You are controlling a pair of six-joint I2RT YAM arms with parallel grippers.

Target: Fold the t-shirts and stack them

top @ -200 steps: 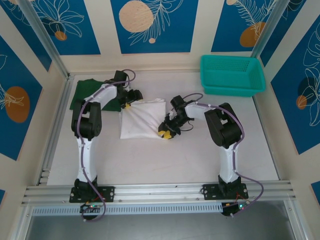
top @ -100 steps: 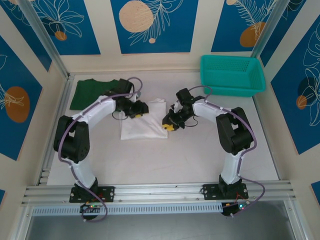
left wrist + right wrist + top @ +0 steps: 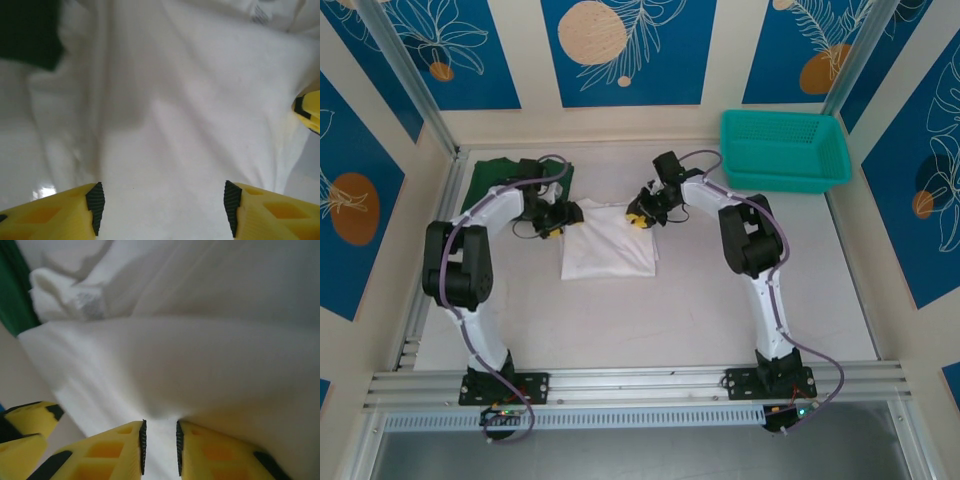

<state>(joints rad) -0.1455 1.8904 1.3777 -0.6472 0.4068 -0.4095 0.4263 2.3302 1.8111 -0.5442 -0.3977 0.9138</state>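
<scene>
A pale grey tabletop (image 3: 650, 320) sits between cream walls (image 3: 620, 122) hung with blue panels (image 3: 660, 70) printed with white leaves and orange discs. Aluminium posts (image 3: 408, 78) stand at the 2 far corners, and an aluminium rail (image 3: 640, 383) runs along the near edge. The light is soft and even.

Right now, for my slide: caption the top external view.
Left hand open over the white cloth t-shirt, right hand slightly open over its far right part; dark green cloth t-shirt alongside.
</scene>
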